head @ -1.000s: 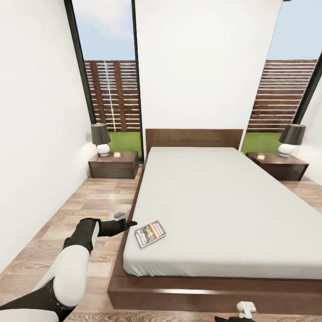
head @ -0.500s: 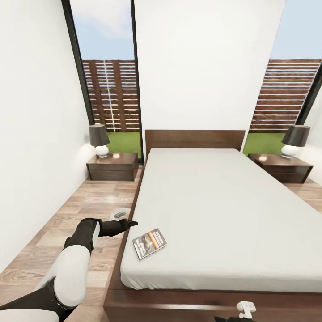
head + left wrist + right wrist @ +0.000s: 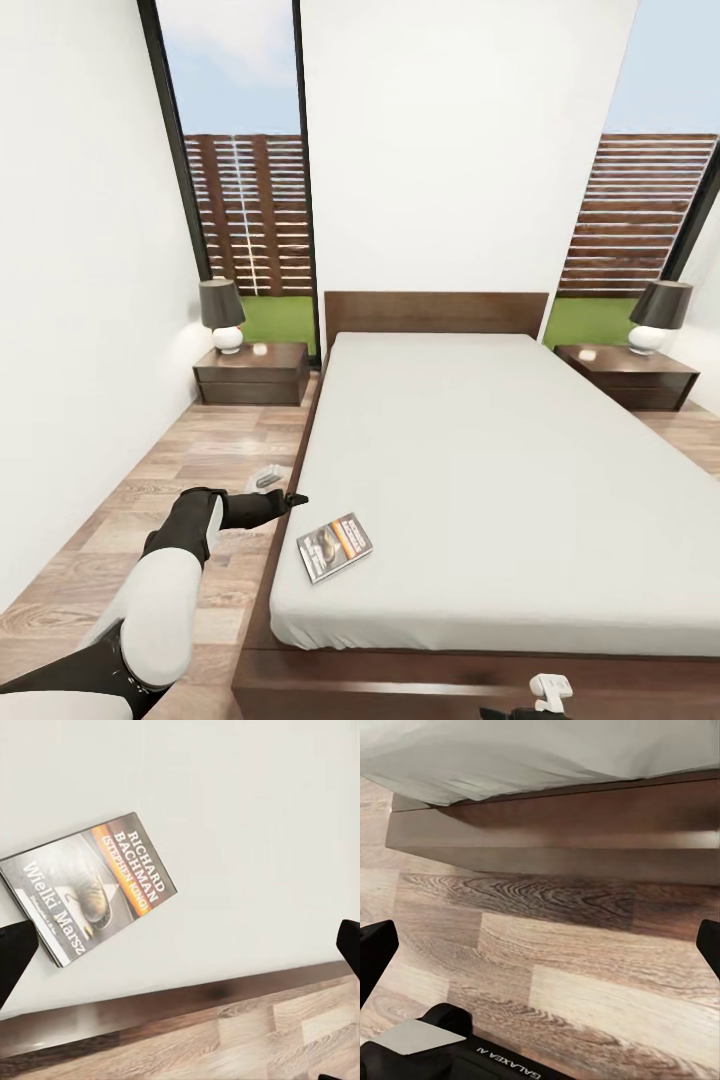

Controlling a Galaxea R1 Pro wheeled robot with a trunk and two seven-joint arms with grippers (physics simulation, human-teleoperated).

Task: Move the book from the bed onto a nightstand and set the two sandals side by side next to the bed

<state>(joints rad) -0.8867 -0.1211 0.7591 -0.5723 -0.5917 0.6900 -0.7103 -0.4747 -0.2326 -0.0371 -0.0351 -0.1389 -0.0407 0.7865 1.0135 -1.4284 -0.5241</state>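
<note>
The book (image 3: 335, 547) lies flat on the grey mattress of the bed (image 3: 500, 470), near its front left corner. In the left wrist view its dark cover (image 3: 90, 896) reads "RICHARD BACHMAN" beside an orange band. My left gripper (image 3: 296, 498) hovers over the bed's left edge, just left of the book and apart from it; it is open (image 3: 180, 949), with fingertips (image 3: 15, 952) spread wide. My right gripper (image 3: 540, 945) is open too, low at the foot of the bed frame (image 3: 585, 832). The sandals are out of view.
Two nightstands (image 3: 250, 372) (image 3: 628, 375) flank the headboard, each carrying a dark-shaded lamp (image 3: 222, 314). A strip of wood floor (image 3: 200, 470) runs between the bed and the left wall. Tall black-framed windows stand behind. My base (image 3: 435, 1050) shows in the right wrist view.
The whole head view shifted slightly as the camera moved closer to the bed. The book lies in the same spot on the mattress and both arms hold their pose.
</note>
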